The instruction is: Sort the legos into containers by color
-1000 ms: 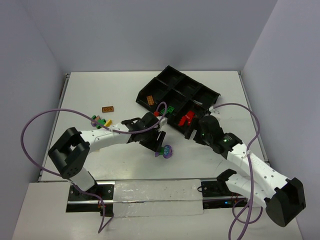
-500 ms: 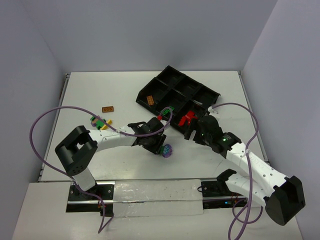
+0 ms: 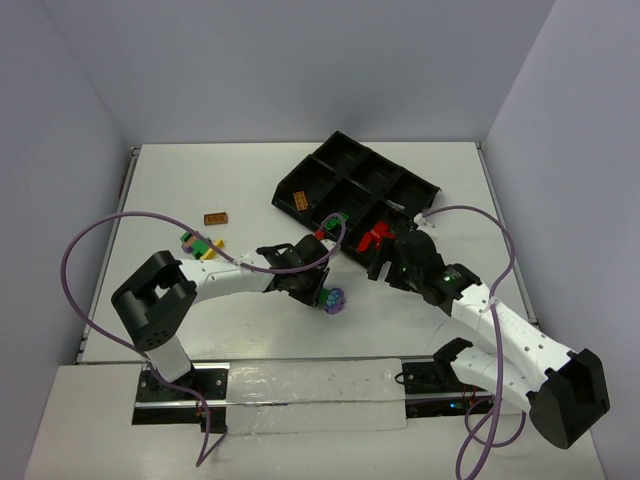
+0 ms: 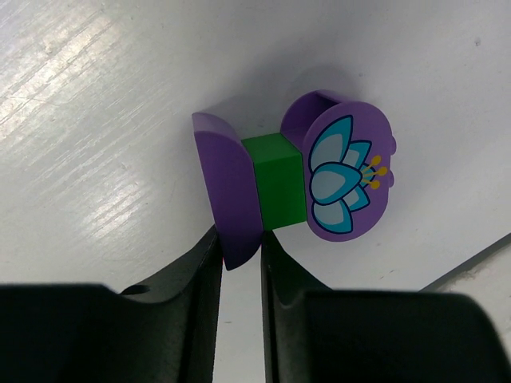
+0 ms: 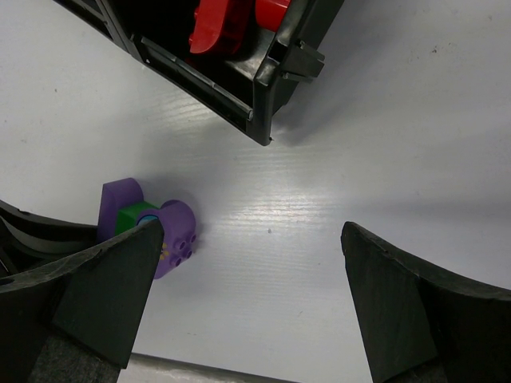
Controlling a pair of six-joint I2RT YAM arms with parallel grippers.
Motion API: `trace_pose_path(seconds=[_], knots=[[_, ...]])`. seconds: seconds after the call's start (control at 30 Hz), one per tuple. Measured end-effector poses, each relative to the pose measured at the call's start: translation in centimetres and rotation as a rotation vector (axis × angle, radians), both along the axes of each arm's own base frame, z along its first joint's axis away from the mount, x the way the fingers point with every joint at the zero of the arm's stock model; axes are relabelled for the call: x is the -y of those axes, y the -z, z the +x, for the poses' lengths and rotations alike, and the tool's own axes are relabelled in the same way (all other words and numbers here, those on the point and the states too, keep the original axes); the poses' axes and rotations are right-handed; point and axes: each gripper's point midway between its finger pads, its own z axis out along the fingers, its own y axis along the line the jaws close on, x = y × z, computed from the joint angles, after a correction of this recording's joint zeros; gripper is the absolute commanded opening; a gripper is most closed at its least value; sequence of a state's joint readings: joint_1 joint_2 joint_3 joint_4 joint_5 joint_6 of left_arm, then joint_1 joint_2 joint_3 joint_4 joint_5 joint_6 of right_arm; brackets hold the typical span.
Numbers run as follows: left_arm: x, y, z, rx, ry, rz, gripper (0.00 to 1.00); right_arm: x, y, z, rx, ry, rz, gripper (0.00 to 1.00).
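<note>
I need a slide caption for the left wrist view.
Left gripper pinching one purple end of the flower lego on the white table.

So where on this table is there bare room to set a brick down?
Bare: the far-left table beyond the orange brick, and the near strip below the left arm. Crowded: between the tray, purple flower piece, left gripper and right gripper.

Left gripper (image 4: pixel 239 241) pinches the purple flower lego (image 4: pixel 281 188) on the table (image 4: pixel 96 120).
</note>
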State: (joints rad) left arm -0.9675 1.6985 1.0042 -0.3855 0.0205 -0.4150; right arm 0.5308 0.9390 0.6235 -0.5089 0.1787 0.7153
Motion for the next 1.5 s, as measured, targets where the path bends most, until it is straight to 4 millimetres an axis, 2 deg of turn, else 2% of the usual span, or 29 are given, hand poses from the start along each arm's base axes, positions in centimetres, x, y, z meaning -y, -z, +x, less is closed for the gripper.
trace_pose_path(seconds=[0.03, 0.1, 0.33, 0.43, 0.67, 0.97, 1.1, 1.37, 1.5], knots=[[0.0, 0.0, 0.0, 0.001, 0.000, 0.000, 0.03, 0.0, 0.0, 0.0, 0.000, -0.001, 0.001, 1.00], [0.0, 0.0, 0.0, 0.001, 0.000, 0.000, 0.01, -0.1, 0.0, -0.1, -0.004, -0.009, 0.004, 1.00], [-0.1, -0.4, 0.0, 0.005, 0.000, -0.003, 0.00, -2.0, 0.2, -0.2, -0.024, -0.095, 0.053, 0.99], [0.0, -1.9, 0.0, 0.026, -0.001, -0.031, 0.00, -3.2, -0.2, -0.2, -0.018, -0.147, 0.102, 0.99], [0.8, -7.4, 0.3, 0.087, 0.007, -0.183, 0.00, -5.9, -2.5, -0.1, 0.055, -0.248, 0.235, 0.99], [0.6, -9.7, 1.3, 0.057, -0.027, -0.289, 0.00, -7.8, -4.6, -1.2, 0.147, -0.312, 0.414, 0.96], [0.6, -10.9, 1.7, 0.055, -0.031, -0.342, 0.00, -8.6, -4.8, -1.5, 0.150, -0.331, 0.483, 0.94], [0.5, -13.0, 2.0, 0.066, -0.035, -0.413, 0.00, -10.0, -5.8, -1.5, 0.163, -0.368, 0.577, 0.85], [0.7, -13.2, 2.0, 0.063, -0.031, -0.424, 0.00, -10.5, -6.1, -1.4, 0.168, -0.385, 0.599, 0.72]])
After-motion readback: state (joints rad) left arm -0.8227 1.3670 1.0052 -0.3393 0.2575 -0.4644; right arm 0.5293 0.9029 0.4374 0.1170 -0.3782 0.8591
